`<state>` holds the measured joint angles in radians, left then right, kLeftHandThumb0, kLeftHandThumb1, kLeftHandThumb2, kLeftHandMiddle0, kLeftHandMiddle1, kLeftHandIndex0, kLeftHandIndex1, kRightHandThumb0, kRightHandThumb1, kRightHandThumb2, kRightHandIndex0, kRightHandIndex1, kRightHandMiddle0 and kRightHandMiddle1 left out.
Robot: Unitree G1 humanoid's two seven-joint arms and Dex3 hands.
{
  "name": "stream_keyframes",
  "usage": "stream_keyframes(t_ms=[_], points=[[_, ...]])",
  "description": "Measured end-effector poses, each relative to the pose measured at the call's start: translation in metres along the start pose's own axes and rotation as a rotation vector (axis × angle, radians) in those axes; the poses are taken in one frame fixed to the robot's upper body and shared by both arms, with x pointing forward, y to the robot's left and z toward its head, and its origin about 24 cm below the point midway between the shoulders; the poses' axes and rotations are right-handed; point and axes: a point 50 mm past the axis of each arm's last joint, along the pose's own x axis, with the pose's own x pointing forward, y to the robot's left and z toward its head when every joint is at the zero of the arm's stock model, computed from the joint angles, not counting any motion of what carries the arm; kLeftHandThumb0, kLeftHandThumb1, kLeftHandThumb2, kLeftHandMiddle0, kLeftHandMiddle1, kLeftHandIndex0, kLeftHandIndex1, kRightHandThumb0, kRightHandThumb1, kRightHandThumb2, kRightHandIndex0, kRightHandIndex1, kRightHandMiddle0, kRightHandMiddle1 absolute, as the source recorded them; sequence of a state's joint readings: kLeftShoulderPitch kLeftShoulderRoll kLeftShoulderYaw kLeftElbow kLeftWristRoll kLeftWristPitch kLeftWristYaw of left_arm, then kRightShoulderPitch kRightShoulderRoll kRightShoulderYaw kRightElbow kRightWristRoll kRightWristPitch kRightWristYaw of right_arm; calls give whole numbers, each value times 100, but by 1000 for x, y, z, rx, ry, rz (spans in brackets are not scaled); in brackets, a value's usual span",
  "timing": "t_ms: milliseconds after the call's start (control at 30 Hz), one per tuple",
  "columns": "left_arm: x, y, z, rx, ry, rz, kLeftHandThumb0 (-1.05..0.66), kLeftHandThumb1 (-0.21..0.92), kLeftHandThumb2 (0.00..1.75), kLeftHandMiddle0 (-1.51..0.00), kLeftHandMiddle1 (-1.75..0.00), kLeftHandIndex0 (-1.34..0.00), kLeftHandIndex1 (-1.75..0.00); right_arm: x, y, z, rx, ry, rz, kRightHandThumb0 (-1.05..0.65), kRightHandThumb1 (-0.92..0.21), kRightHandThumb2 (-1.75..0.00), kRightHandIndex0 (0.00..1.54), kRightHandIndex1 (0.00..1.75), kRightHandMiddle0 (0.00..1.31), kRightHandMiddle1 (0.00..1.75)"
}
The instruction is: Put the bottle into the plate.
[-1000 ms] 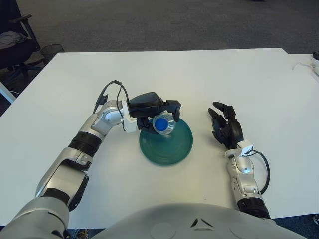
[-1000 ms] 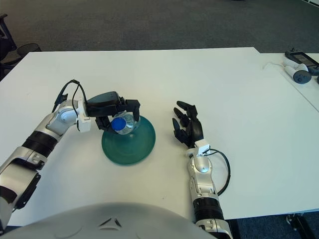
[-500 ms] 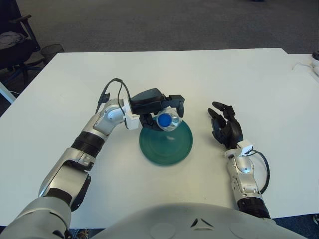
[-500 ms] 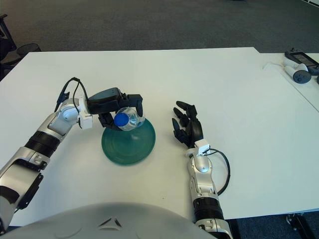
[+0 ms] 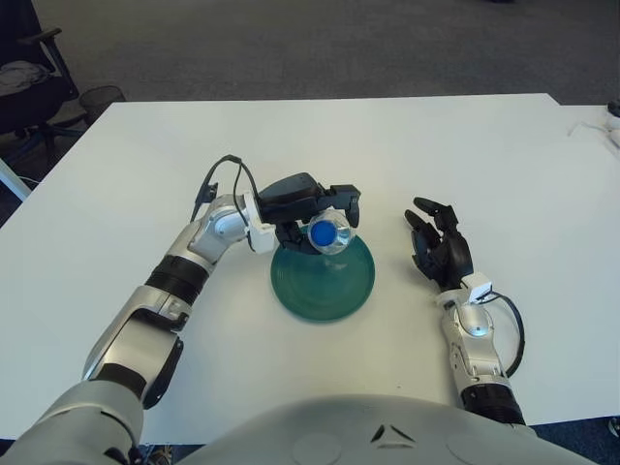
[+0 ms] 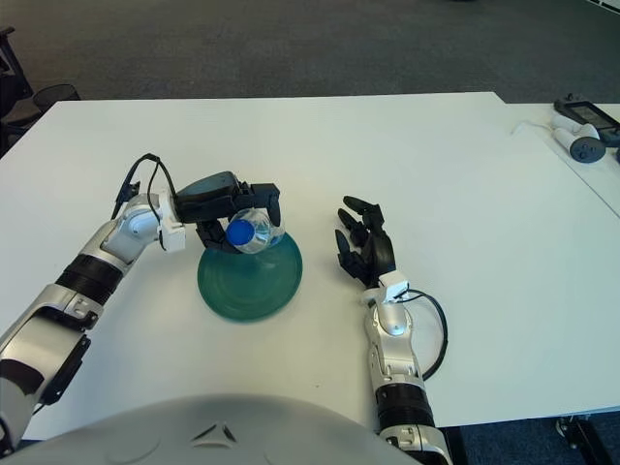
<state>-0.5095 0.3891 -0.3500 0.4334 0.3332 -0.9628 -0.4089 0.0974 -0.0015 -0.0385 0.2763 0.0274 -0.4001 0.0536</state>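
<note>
A clear plastic bottle (image 5: 332, 233) with a blue cap facing me is held above the far rim of the dark green plate (image 5: 323, 281). My left hand (image 5: 312, 210) is shut on the bottle, its fingers curled over the top and sides of it. The bottle's body is mostly hidden behind the cap and the fingers. Whether the bottle touches the plate cannot be told. My right hand (image 5: 438, 250) shows to the right of the plate, fingers spread, holding nothing.
The white table (image 5: 465, 155) runs wide around the plate. A chair (image 5: 29, 87) and a waste bin (image 5: 101, 99) stand off the table's far left corner. Small devices (image 6: 579, 131) lie on a second table at the far right.
My left hand has carried the bottle slightly right and away from me, over the plate's far rim. The right hand has not moved.
</note>
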Motion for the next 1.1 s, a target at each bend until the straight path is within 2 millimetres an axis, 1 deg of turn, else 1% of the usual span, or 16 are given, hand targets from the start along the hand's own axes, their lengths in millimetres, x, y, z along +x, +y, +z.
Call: stream_keyframes(t_ms=[400,633,867,933,967,1000,1033,1067,1100], points=[[1,-11,-4,54,-31,-8,-54,15,152,-121,-175,-75,-175,0,-1,0,5,0,3,-70,-92,-49,36,17,0,93],[3,-14,-7,163,-59,-59,-54,14,153,-123,-175,-75,-175,0,-2,0,15,-1,11,-69,-92,-46,37,17,0,95],[4,-18,-10,247,-82,-101,-55,13,154,-125,-175,-76,-175,0,-3,0,17,-1,15,-71,-92,-49,35,17,0,92],[3,-20,-10,260,-94,-107,-55,13,155,-116,-175,-77,-175,0,-3,0,16,-1,15,-72,-92,-49,35,17,0,93],[3,-20,-9,264,-100,-110,-44,17,149,-105,-175,-69,-173,0,-3,0,15,-1,16,-72,-92,-49,36,17,0,93],[3,-21,-9,265,-105,-115,-29,26,138,-87,-175,-58,-169,0,-4,0,15,-1,16,-72,-92,-49,36,17,0,94],[2,-21,-8,266,-111,-123,-23,34,127,-77,-174,-52,-167,0,-4,0,14,0,16,-72,-92,-49,36,17,0,95],[2,-21,-8,265,-115,-130,-15,47,109,-63,-172,-43,-163,0,-4,0,14,0,16,-72,-92,-48,36,17,0,95],[1,-22,-8,265,-118,-138,-10,55,97,-53,-171,-37,-161,0,-4,0,13,0,16,-72,-92,-48,37,17,0,96]])
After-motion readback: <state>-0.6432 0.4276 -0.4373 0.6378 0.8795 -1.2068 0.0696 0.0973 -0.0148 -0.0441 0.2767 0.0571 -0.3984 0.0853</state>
